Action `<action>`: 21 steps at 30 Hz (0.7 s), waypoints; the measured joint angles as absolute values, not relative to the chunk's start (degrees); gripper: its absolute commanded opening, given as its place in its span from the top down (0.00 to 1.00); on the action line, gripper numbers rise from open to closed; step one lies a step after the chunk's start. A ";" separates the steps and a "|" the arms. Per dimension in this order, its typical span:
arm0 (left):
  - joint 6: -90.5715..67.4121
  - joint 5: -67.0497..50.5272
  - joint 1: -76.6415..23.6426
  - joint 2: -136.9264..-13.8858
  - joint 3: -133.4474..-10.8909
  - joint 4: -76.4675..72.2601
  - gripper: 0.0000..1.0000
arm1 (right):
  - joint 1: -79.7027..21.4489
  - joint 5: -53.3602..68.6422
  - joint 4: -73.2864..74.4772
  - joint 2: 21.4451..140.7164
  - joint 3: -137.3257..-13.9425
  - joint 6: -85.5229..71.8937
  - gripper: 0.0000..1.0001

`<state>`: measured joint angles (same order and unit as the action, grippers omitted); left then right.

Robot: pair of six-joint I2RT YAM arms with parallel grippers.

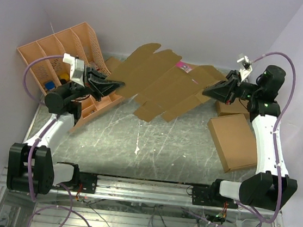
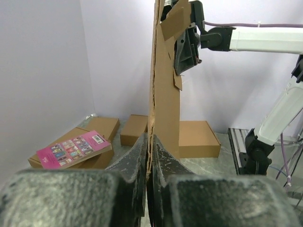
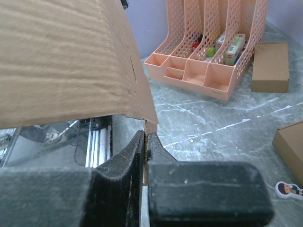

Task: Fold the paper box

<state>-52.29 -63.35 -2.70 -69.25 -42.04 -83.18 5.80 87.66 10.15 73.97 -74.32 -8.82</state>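
Note:
The paper box (image 1: 163,84) is a flat brown die-cut cardboard sheet with flaps and notches, held up above the table between both arms. My left gripper (image 1: 116,85) is shut on its left edge. In the left wrist view the sheet (image 2: 164,94) stands edge-on, running up from my closed left gripper (image 2: 150,142). My right gripper (image 1: 210,91) is shut on the sheet's right edge and also shows in the left wrist view (image 2: 185,45). In the right wrist view my right gripper (image 3: 147,138) pinches a small tab of the sheet (image 3: 66,61), which fills the upper left.
A peach mesh file organizer (image 1: 65,54) stands at the back left, also in the right wrist view (image 3: 208,52). A large flat brown box (image 1: 236,142) lies at the right, a smaller one (image 1: 231,109) behind it. A brown box bearing a thick pink book or box lies at the back.

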 measured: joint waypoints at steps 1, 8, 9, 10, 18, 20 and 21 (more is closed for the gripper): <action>-52.29 -62.92 -2.70 -69.30 -41.54 -83.20 0.80 | 5.72 87.33 10.15 74.04 -74.02 -8.69 1.00; -53.49 -60.14 -2.70 -70.13 -38.57 -83.81 0.73 | 5.65 86.00 12.93 75.07 -73.65 -4.84 1.00; -54.04 -59.90 -2.70 -70.35 -38.30 -84.01 0.73 | 5.65 85.91 13.02 75.07 -73.58 -4.78 1.00; -54.70 -59.46 -2.70 -70.74 -38.04 -84.44 0.73 | 5.65 85.93 13.02 75.07 -73.47 -4.73 1.00; -60.07 -57.28 -2.72 -73.76 -36.93 -84.75 0.67 | 5.65 86.17 7.77 75.02 -70.59 -8.93 1.00; -60.53 -57.01 -3.01 -73.80 -36.75 -84.79 0.67 | 5.65 86.17 6.57 75.02 -70.00 -10.04 1.00; -60.58 -56.93 -3.25 -73.80 -36.73 -84.79 0.68 | 5.65 86.19 6.20 75.02 -69.89 -10.52 1.00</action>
